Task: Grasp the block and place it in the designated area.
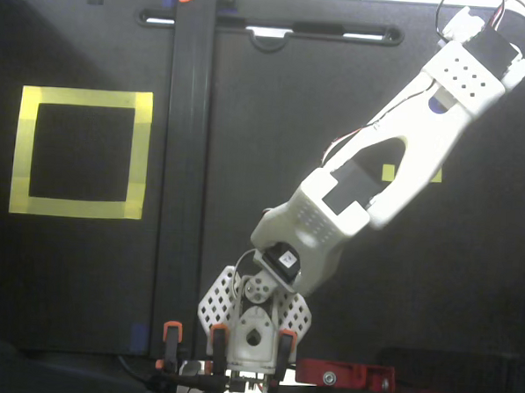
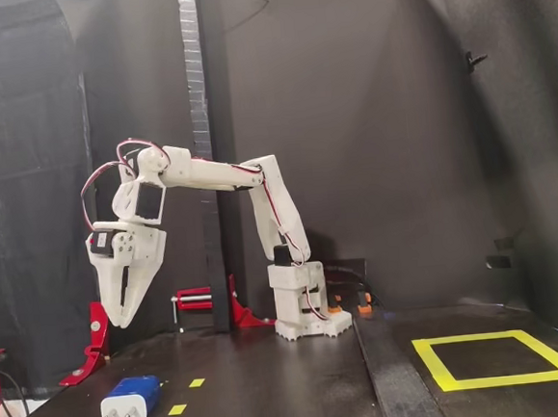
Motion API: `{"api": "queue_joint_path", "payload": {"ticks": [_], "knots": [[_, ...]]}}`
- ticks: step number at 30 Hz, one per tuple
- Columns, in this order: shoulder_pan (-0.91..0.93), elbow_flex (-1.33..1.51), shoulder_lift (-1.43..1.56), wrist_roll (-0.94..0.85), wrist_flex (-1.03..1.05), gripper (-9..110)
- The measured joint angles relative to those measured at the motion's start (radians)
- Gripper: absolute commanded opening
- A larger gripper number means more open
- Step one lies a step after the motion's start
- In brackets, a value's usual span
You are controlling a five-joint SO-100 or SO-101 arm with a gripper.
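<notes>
In the side-on fixed view, the block lay nearest the camera on the black bench, at the lower left, on its long side with its white end face toward the camera. Two small yellow tape squares lay just to its right. Above the block, well clear of it, the gripper hung pointing downward, its white fingers tapering together to a tip and clasping nothing. Farther back stood the arm's white base, with red clamps to its left. At the right of this view, well apart from the block, lay the designated area, a square outline of yellow tape around bare black surface.

In the top-down fixed view, the arm reached from its base at the bottom centre toward the upper right, covering the gripper and block; the designated area lay at the left.
</notes>
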Motion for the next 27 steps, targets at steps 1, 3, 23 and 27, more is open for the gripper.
{"api": "queue_joint_path", "payload": {"ticks": [1,3,23,27], "knots": [[-0.002,0.000,0.000,-0.032,0.000,0],[-0.005,0.000,0.000,-0.126,0.000,0],[-0.044,0.000,0.000,-1.396,-0.005,0],[-0.044,0.000,0.000,-1.554,0.038,0]]}}
